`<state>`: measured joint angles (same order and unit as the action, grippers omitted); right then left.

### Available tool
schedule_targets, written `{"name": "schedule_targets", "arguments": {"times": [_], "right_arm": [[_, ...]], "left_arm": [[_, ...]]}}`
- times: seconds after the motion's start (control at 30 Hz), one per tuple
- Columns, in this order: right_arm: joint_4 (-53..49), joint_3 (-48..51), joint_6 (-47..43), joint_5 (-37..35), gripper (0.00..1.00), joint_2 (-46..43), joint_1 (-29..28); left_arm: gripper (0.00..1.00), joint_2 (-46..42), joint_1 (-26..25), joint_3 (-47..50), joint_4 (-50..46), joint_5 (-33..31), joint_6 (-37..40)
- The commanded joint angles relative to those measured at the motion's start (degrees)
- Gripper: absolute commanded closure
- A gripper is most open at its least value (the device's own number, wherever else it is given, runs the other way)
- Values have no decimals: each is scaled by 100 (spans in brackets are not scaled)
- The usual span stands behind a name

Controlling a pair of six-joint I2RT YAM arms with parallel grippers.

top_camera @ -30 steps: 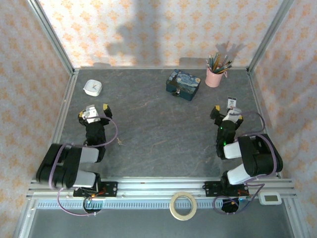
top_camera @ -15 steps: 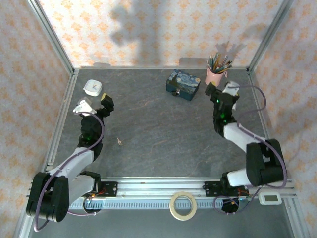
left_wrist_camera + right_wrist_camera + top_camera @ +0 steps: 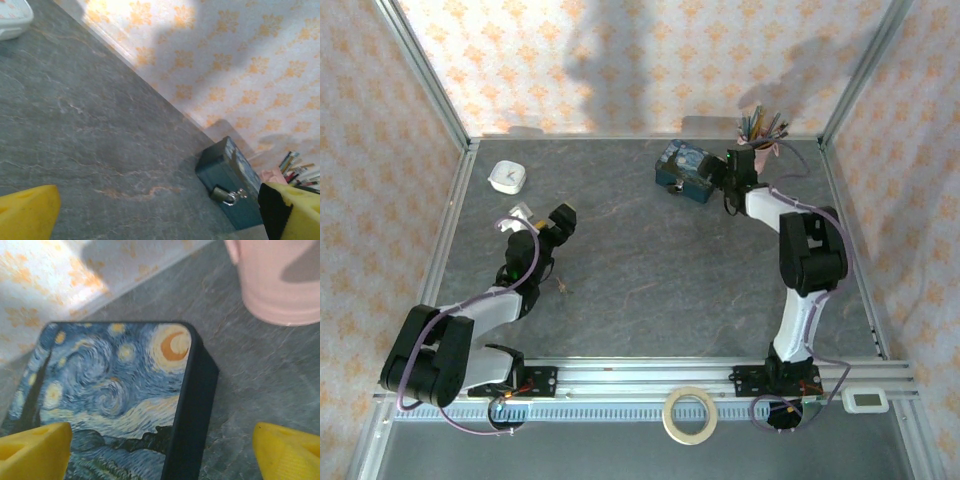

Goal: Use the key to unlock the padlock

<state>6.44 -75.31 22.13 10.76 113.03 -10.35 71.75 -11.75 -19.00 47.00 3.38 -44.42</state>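
The tiny dark grey padlock (image 3: 223, 195) hangs by its thin shackle on the front of the blue starry-night box (image 3: 235, 172). From above, the box (image 3: 686, 166) stands at the back of the table. A tiny pale thing that looks like the key (image 3: 563, 287) lies on the mat near the left arm. My left gripper (image 3: 544, 221) hovers open and empty over the left half of the table, its yellow fingertips (image 3: 26, 215) wide apart. My right gripper (image 3: 718, 172) is open over the box's right edge (image 3: 192, 405), with nothing held between its fingertips (image 3: 287, 452).
A pink cup (image 3: 760, 140) full of pencils stands just right of the box, close to the right gripper, and appears again as the pink cup (image 3: 280, 280). A small white item (image 3: 507, 177) lies at the back left. A tape roll (image 3: 689, 413) rests on the front rail.
Both arms have unfolded from near their bases. The right gripper swung back and left to the box. The left gripper moved level, then turned right toward the box.
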Motion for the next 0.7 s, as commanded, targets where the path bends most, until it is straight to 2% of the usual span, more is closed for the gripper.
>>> {"name": "schedule_targets", "arguments": {"times": [0.0,0.23,0.43,0.67], "right_arm": [[-388,-568,25,467,9,396,-20],[-732,-1322,-161,745,18,1104,-111],[-1392,-1648,-1169,683,32,1389,-579],[-1780,-1331,-2143,894,37,1303,-1133]], "left_arm": [[1,-101,-43,61,67,195,-139],[1,-449,-47,165,-224,46,-3],[1,-565,-51,294,-115,-81,-82],[1,-479,-60,292,-22,-48,-123]]}}
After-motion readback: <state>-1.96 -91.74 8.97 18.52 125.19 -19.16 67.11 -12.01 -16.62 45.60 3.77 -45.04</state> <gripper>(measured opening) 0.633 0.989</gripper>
